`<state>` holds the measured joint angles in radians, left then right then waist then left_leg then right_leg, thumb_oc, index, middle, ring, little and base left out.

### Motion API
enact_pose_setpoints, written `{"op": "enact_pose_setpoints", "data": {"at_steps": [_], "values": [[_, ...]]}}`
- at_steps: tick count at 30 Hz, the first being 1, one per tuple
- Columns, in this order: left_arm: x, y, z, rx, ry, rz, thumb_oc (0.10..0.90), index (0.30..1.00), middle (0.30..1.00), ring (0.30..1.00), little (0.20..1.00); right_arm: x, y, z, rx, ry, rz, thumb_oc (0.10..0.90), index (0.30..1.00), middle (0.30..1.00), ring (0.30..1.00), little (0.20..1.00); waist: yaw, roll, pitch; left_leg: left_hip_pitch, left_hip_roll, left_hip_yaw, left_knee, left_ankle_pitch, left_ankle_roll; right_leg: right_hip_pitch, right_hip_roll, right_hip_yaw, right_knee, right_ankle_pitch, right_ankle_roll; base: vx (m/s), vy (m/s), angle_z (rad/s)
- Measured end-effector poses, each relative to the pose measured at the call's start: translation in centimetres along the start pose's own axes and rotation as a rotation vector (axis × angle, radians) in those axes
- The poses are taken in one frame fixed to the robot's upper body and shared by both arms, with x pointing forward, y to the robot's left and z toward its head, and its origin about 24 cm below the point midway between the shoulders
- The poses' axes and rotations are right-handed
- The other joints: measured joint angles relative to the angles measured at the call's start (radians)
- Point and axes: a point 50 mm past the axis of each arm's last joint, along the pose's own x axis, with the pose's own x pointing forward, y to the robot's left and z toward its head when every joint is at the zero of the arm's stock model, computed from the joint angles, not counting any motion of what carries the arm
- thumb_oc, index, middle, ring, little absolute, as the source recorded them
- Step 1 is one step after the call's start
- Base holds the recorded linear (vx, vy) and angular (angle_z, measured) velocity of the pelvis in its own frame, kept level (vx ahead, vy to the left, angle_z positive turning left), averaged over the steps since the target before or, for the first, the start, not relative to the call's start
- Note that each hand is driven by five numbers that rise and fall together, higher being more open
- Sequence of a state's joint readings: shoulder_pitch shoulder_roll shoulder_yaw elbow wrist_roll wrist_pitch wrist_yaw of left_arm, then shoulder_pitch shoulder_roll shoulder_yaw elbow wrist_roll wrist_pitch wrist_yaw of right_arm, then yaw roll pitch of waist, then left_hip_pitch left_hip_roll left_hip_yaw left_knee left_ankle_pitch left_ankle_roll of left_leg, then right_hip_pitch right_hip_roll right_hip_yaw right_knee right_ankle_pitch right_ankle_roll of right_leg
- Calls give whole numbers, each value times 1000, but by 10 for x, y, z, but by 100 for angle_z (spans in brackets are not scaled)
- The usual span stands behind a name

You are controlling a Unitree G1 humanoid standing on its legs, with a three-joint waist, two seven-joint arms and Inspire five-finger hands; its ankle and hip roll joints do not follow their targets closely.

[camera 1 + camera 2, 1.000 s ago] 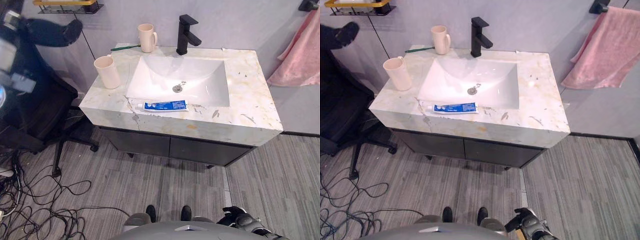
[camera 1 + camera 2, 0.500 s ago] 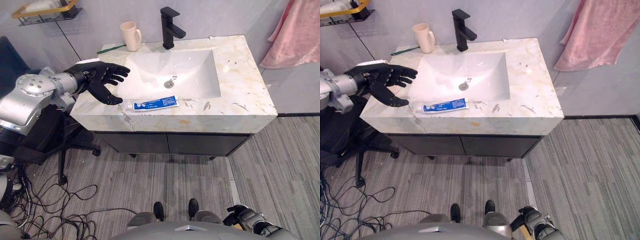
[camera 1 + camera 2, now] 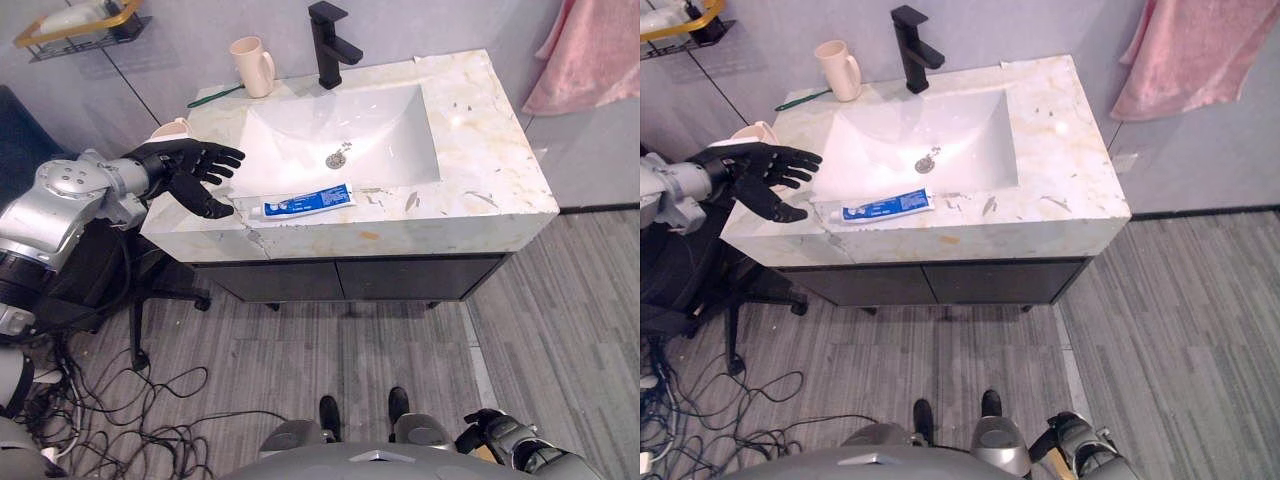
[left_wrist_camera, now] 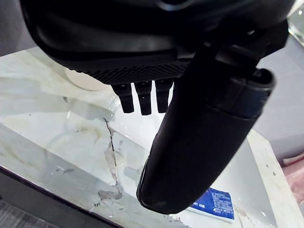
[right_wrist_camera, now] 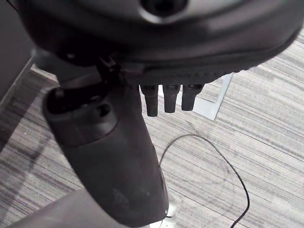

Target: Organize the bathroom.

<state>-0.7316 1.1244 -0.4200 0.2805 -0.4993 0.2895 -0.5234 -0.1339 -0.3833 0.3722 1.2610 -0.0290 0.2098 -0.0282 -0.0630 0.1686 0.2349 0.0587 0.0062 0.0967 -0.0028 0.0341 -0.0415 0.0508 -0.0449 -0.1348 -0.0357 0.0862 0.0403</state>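
My left hand hovers open over the left end of the marble counter, fingers spread toward the basin. A cream cup stands just behind the hand and is mostly hidden by it; its base shows past the fingers in the left wrist view. A blue and white toothpaste tube lies on the counter's front edge, just right of the thumb. A second cream cup and a green toothbrush sit at the back left. My right hand hangs low over the floor, holding nothing.
A white sink basin with a black faucet fills the counter's middle. A pink towel hangs at the right. A wire shelf is on the wall at the left, above a black chair. Cables lie on the floor.
The camera has shifted. My left arm came in from the left to the counter's left end and then drew back slightly, so the near cup's rim shows behind it.
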Motion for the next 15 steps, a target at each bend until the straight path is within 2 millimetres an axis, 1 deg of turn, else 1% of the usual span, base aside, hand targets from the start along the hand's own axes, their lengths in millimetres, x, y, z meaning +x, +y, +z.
{"op": "enact_pose_setpoints", "data": {"at_steps": [4,7,10,14,15], "values": [[6,-8,6,0,-34,-27,800,900,900,900,900,0,-1,-1,1,2,-4,800,900,900,900,900,-14,5,2,-7,0,6,0,4,-6,-8,0,0,2,-1,0,-5,5,-2],[6,-10,9,3,-37,-21,800,900,900,900,900,0,-3,-1,1,3,-11,800,900,900,900,900,-26,6,2,-13,0,7,0,7,-4,-14,0,0,2,0,0,0,0,0],[6,-11,10,4,-38,-19,800,900,900,900,900,0,-3,-2,1,5,-11,800,900,900,900,900,-27,6,4,-15,0,8,0,9,-5,-17,0,0,2,0,1,0,0,0],[6,-10,9,3,-34,-7,800,900,900,900,900,0,-7,-1,6,2,-24,800,900,900,900,900,-25,16,27,-17,0,9,0,12,-6,-24,-1,2,10,-2,3,0,0,0],[7,-10,9,2,-33,-7,800,900,900,900,900,0,-10,0,7,-2,-28,800,900,900,900,900,-26,21,37,-19,0,10,0,15,-7,-32,-2,3,21,-6,-3,0,0,0]]}}
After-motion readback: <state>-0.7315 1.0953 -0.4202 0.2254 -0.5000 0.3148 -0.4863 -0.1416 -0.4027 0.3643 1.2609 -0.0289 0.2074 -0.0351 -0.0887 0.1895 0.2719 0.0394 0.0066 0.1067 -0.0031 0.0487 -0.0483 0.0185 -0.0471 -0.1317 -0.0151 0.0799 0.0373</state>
